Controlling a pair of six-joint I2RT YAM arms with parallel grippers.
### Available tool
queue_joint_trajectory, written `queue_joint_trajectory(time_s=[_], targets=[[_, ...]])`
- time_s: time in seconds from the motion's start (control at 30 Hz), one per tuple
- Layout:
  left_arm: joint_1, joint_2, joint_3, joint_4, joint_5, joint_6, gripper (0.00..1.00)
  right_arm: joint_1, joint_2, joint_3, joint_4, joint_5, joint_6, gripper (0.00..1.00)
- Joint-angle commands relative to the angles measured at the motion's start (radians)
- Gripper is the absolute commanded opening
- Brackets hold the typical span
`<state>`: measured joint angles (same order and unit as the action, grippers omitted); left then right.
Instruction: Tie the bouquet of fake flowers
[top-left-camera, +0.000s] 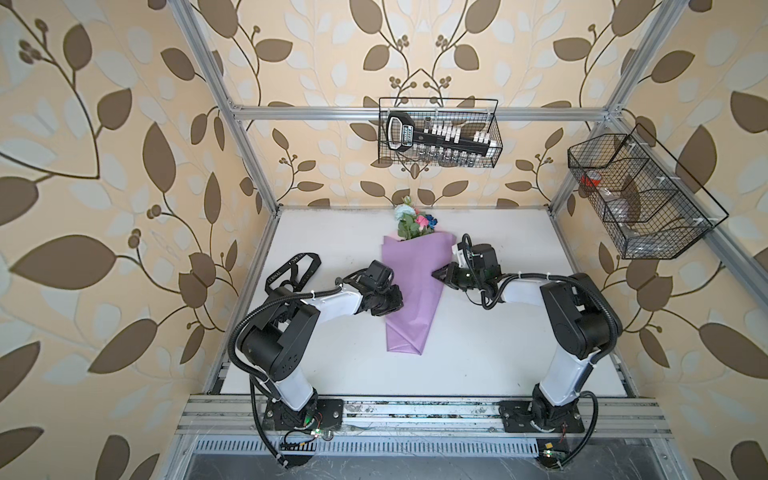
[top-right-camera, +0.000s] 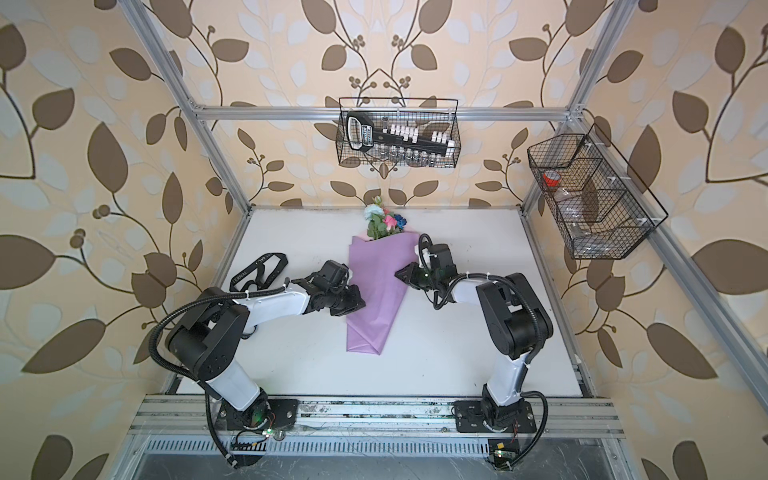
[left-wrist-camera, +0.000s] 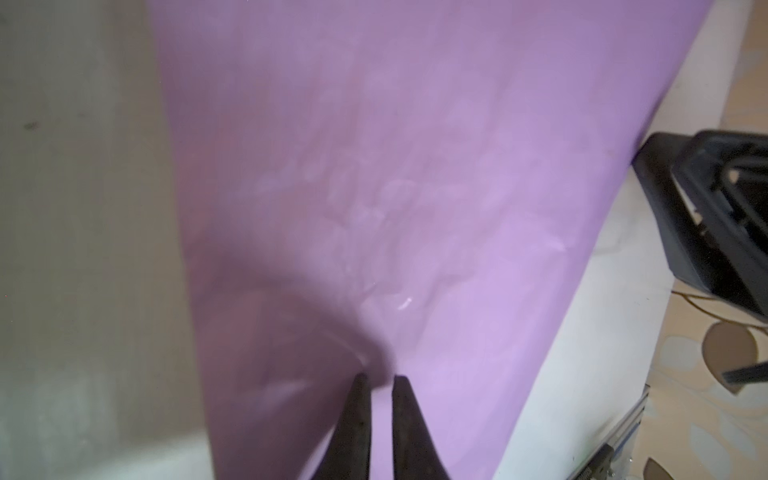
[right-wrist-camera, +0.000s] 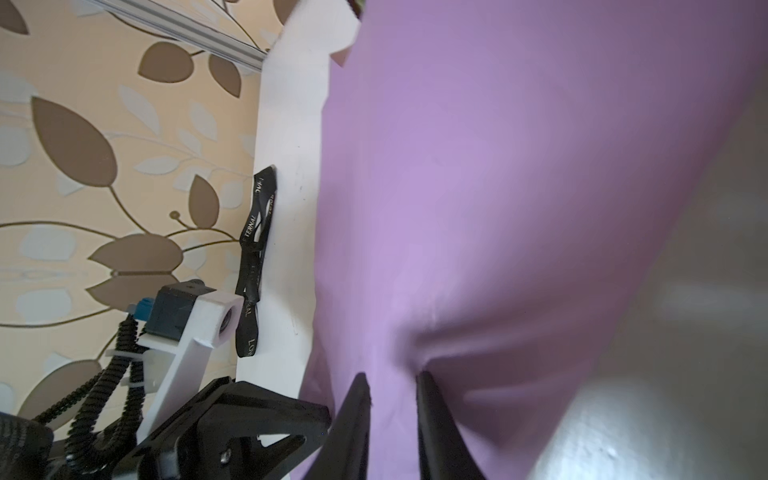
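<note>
Bouquet of fake flowers (top-left-camera: 409, 291): it lies flat in the middle of the white surface (top-left-camera: 498, 353), inside a lilac paper cone; the blooms (top-left-camera: 413, 220) point to the far wall.
Left claw (left-wrist-camera: 380, 378): almost closed, and it holds nothing, its tips over the lilac paper near the cone's left edge.
Right claw (right-wrist-camera: 392, 376): the fingers stand a little apart, with nothing gripped between them, at the cone's right edge.
Black ribbon (top-left-camera: 297, 266): it lies loose on the surface, left of the bouquet and apart from it.
</note>
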<state>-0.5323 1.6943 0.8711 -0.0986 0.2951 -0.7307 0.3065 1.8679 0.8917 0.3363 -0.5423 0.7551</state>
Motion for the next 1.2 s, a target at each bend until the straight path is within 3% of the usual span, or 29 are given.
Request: queue_joint_trajectory(time_s=[0.0,0.27,0.43,0.6,0.77,1.07,1.17], targets=[[0.014,0.040,0.031,-0.027,-0.025,0.027,0.09,-0.027,0.096,0.053,-0.005,0.010,-0.023,0.22],[0.025,0.081,0.008,-0.027,-0.027,0.030,0.03,-0.141,0.280,0.192,-0.016,-0.013,-0.026,0.20],[0.029,0.077,0.009,-0.044,-0.030,0.043,0.02,-0.204,0.383,0.366,-0.066,-0.032,-0.017,0.20],[0.028,0.062,0.000,-0.043,-0.020,0.040,0.02,-0.234,0.460,0.545,-0.173,0.066,-0.033,0.20],[0.028,0.027,0.017,-0.043,0.024,0.039,0.05,-0.298,0.533,0.665,-0.197,0.021,0.013,0.21],[0.029,-0.086,0.121,-0.036,0.093,0.048,0.28,-0.310,0.297,0.578,-0.270,0.009,-0.089,0.40],[0.030,-0.135,0.155,-0.076,0.027,0.065,0.39,-0.305,0.198,0.456,-0.252,-0.009,-0.092,0.44]])
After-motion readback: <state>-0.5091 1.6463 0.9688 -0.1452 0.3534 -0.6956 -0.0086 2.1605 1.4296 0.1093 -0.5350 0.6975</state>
